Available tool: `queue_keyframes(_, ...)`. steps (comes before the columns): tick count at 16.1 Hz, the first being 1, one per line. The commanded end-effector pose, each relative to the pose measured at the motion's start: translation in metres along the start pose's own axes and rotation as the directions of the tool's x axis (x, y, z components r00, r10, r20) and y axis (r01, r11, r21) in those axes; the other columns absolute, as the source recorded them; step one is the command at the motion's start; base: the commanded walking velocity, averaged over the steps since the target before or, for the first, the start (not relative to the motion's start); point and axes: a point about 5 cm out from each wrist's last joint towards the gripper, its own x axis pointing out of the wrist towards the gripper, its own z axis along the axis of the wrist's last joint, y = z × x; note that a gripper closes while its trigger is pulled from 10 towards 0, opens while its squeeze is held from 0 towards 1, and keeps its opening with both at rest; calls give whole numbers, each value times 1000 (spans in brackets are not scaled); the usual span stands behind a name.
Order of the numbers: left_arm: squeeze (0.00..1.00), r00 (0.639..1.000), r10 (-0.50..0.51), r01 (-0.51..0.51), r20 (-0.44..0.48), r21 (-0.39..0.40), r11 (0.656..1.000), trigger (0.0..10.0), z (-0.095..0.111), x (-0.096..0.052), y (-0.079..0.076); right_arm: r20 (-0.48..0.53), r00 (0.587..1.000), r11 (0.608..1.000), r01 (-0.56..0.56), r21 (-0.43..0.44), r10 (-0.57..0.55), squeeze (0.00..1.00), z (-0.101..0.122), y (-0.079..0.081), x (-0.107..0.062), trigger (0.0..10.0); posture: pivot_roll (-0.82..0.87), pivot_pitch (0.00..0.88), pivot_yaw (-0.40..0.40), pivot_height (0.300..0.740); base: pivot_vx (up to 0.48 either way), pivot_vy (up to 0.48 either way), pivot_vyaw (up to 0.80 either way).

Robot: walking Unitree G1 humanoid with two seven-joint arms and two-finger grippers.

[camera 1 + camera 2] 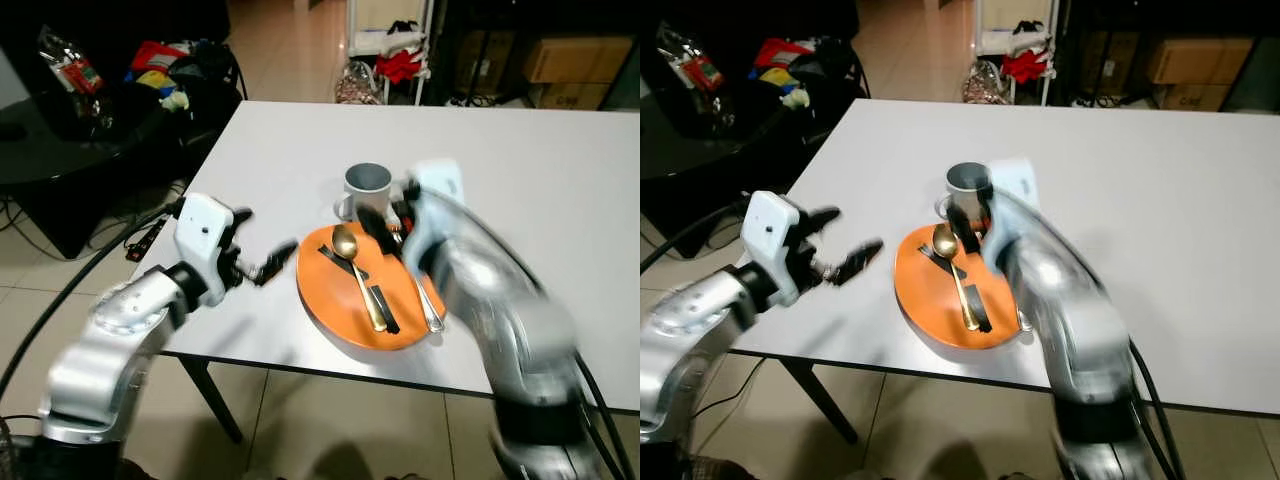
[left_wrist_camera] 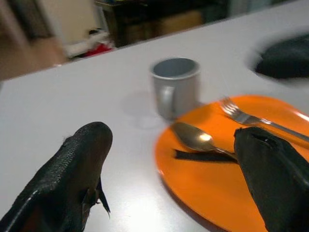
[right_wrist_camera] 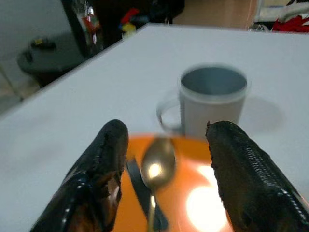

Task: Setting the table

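Observation:
An orange plate [image 1: 335, 305] lies near the front edge of the white table [image 1: 530, 170]. On it rest a gold spoon [image 1: 356, 272], a black-handled utensil [image 1: 383, 305] crossed under the spoon, and a silver fork [image 1: 431, 312] at its right side. A grey mug [image 1: 367, 187] stands just behind the plate. My left gripper [image 1: 268, 238] hovers open over the table just left of the plate, pointing at it. My right gripper [image 1: 386, 226], blurred, is open above the plate's far part, close to the mug; its fingers [image 3: 107, 162] frame the spoon [image 3: 155, 166] and mug [image 3: 212, 99].
A dark round table [image 1: 60, 150] with clutter and bags stands to the left, with cables on the tiled floor [image 1: 60, 290] beside it. A white rack [image 1: 390, 45] and cardboard boxes [image 1: 575, 60] stand behind the table. The table's right half is bare.

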Motion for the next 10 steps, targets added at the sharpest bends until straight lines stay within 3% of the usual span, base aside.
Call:
queue_keyframes(1,0,997,74,-75,8,24,997,10000,1,-2,3,64,998,998,26,-54,-23,1000,2,-1,-6,10000,61,0,54,740,0,-255,0)
queue_keyframes(3,0,986,161,-160,37,-27,987,10000,3,-5,3,108,993,998,56,-41,-51,1000,-7,-7,-21,10000,63,0,47,740,0,-330,0)
queue_keyframes(5,0,968,247,-244,39,-58,968,10000,1,-9,8,173,982,997,66,36,-71,1000,-10,-7,-34,10000,59,0,39,740,0,-439,0)
queue_keyframes(10,0,951,307,-306,43,-45,951,10000,2,-9,10,216,974,997,60,40,-68,1000,-11,-10,-34,10000,83,0,21,740,0,-480,0)
